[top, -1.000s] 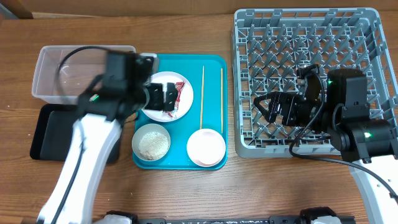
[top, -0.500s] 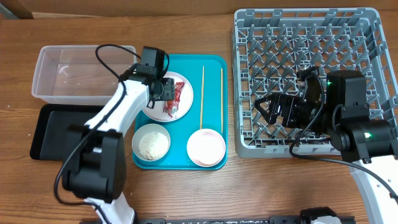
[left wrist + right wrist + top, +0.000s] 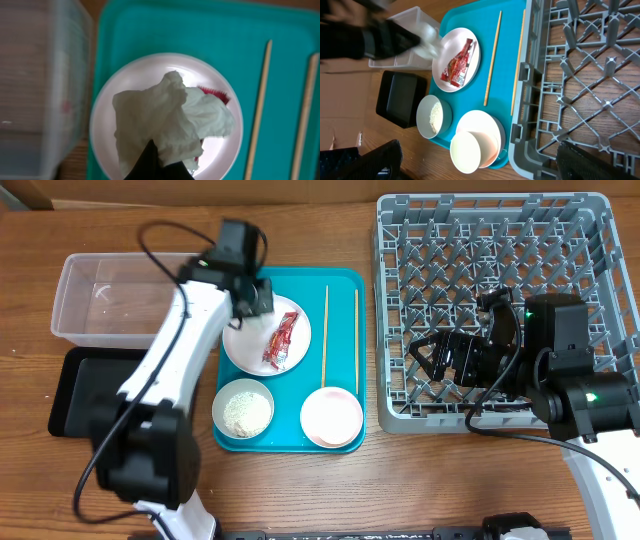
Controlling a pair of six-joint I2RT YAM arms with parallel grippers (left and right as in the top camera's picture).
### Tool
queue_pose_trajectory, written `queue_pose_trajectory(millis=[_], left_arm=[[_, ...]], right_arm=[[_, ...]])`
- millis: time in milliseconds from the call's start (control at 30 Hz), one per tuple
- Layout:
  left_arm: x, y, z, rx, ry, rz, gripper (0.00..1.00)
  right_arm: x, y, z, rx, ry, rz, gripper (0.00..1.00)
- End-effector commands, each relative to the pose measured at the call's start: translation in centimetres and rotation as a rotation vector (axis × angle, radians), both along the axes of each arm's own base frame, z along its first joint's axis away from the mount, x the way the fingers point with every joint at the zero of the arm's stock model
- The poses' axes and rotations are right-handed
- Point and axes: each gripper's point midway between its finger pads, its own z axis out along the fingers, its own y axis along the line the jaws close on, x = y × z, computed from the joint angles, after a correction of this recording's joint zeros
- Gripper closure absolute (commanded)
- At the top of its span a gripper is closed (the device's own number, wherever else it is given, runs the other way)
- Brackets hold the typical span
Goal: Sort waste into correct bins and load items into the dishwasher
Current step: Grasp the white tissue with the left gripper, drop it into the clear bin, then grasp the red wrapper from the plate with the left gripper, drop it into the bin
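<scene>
Left pincer point(image 3: 156, 162) apparently pinches the tissue wad point(image 3: 160, 120) above the plate point(image 3: 145, 67); overhead blurs it.

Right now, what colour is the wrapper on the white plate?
Red; crumpled wrapper shows best from right wrist.

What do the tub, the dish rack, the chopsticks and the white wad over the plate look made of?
The tub looks like clear glossy plastic, see-through. The dish rack: matte grey moulded plastic, one-piece lattice. The chopsticks: pale bare wood or bamboo. The wad: soft paper tissue, crumpled folds.
</scene>
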Motion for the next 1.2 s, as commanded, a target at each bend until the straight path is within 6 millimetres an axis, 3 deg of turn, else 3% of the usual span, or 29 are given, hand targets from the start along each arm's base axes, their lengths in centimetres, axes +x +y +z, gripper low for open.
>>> queue_pose_trajectory(millis=[0, 100, 267, 367, 433, 467, 533, 700, 800, 933, 1067, 1167], left_arm=[[1.0, 4.0, 6.2, 0.053, -0.132, 0.104, 0.96], [0.7, 7.9, 5.8, 0.097, -0.109, 0.191, 0.96], [1.3, 12.6, 4.0, 0.090, -0.081, 0.311, 0.93], [1.3, 13.7, 2.6, 0.068, -0.048, 0.331, 0.74], [1.3, 13.4, 2.4, 0.049, -0.040, 0.310, 0.34], [1.4, 13.2, 2.6, 0.040, -0.043, 0.293, 0.23], [1.4, 12.5, 3.4, 0.013, -0.052, 0.276, 0.16], [0.3, 9.3, 6.2, -0.057, -0.051, 0.200, 0.18], [-1.1, 6.3, 6.7, -0.069, -0.018, 0.103, 0.21], [-3.6, 1.9, 5.0, -0.042, 0.085, -0.024, 0.22], [-5.7, -1.8, 1.6, -0.019, 0.162, -0.138, 0.22], [-6.6, -3.4, -1.3, -0.007, 0.187, -0.193, 0.21]], right_arm=[[0.2, -0.1, 1.1, 0.004, -0.033, -0.008, 0.00], [0.2, -0.1, 1.1, 0.004, -0.034, -0.008, 0.00], [0.2, -0.1, 1.1, 0.005, -0.033, -0.008, 0.00], [0.2, -0.1, 1.1, 0.005, -0.033, -0.008, 0.00], [0.2, -0.1, 1.1, 0.004, -0.032, -0.007, 0.00], [0.1, -0.1, 1.1, 0.004, -0.029, -0.007, 0.00], [0.0, -0.1, 1.0, 0.003, -0.022, -0.008, 0.00], [-0.1, -0.1, 0.9, 0.002, -0.015, -0.007, 0.00], [-0.1, -0.1, 0.9, 0.001, -0.015, -0.008, 0.00], [-0.1, -0.2, 0.9, 0.000, -0.016, -0.008, 0.00], [-0.1, -0.2, 0.8, -0.002, -0.015, -0.010, 0.00], [-0.1, -0.2, 0.8, -0.001, -0.015, -0.010, 0.00]])
